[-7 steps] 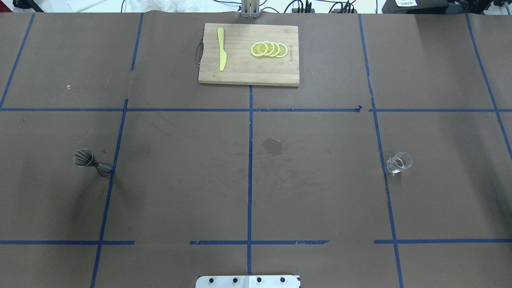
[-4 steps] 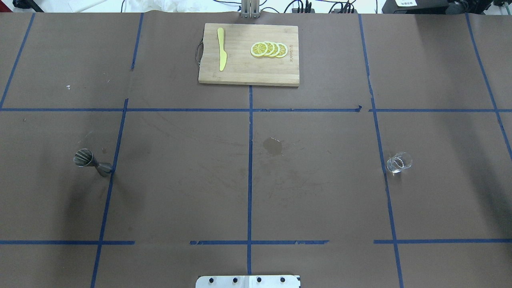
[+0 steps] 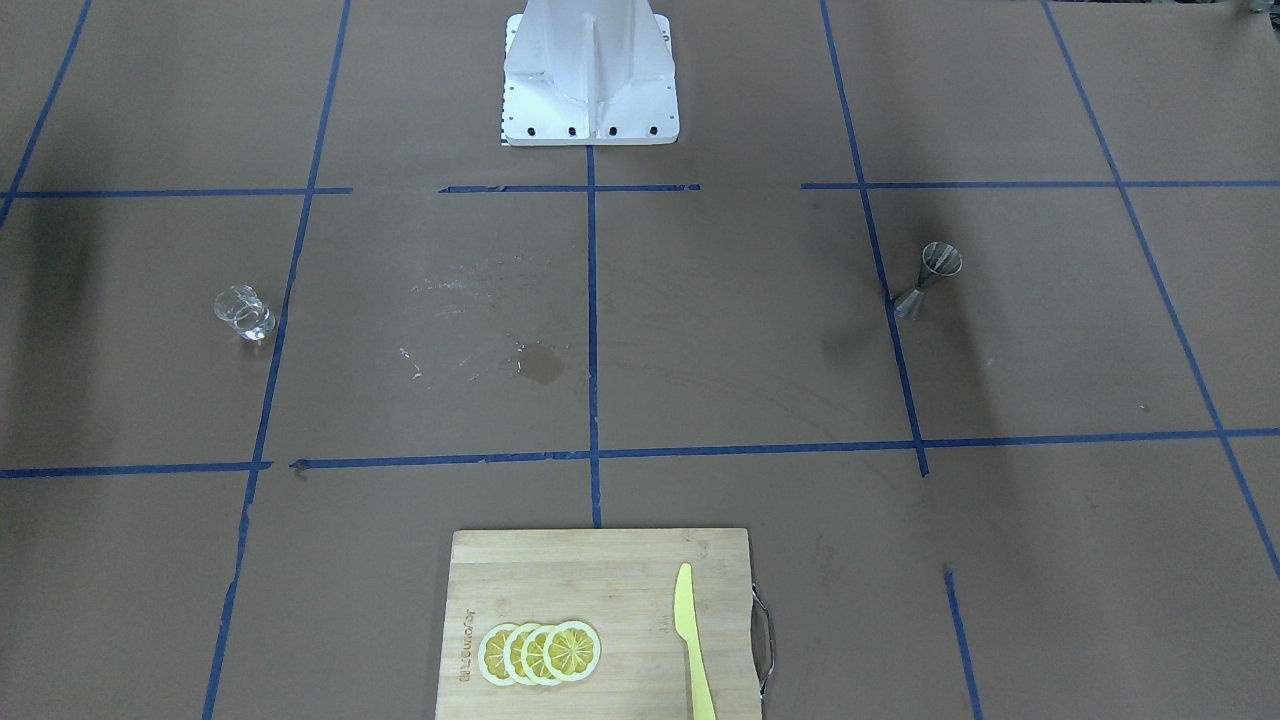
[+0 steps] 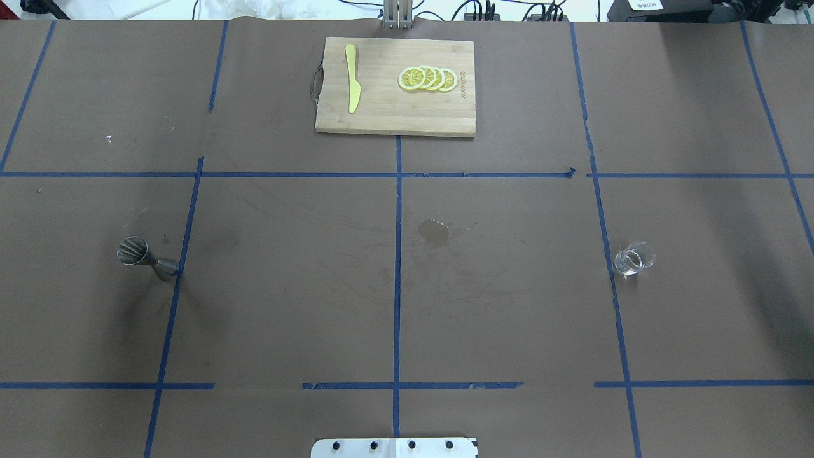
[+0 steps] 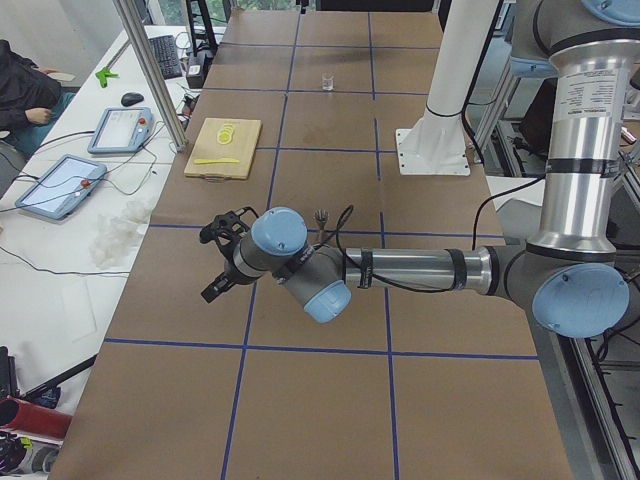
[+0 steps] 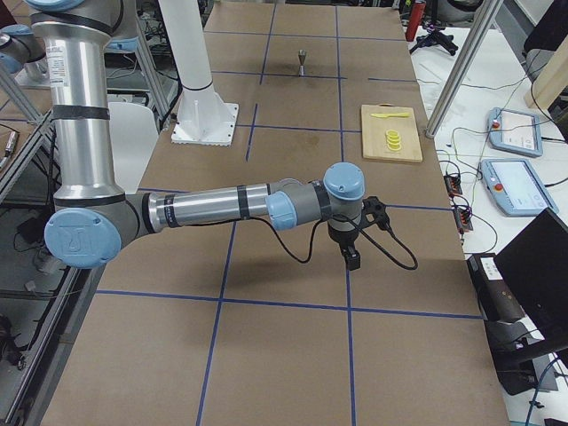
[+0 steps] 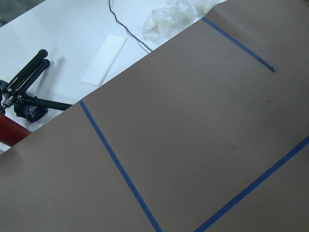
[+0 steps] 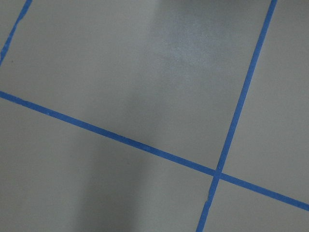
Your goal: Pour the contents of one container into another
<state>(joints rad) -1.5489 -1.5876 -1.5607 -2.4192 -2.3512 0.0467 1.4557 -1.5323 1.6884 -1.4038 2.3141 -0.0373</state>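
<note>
Hovering over opposite ends of the table: left gripper (image 5: 216, 280) and right gripper (image 6: 352, 256); both fully open.
Mid-table: jigger (image 4: 147, 259) upright, robot's left; glass cup (image 4: 634, 258) upright, far right, well apart. Far edge: cutting board (image 4: 394, 111), lemon slices (image 4: 427, 79), knife (image 4: 352, 77).

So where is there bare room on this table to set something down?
Widest bare stretch: the middle squares between the jigger and the glass cup, apart from a small dark stain beside the centre tape line. The row by the robot's base plate is also bare. Only the far centre is taken, by the cutting board with knife and lemon slices.
</note>
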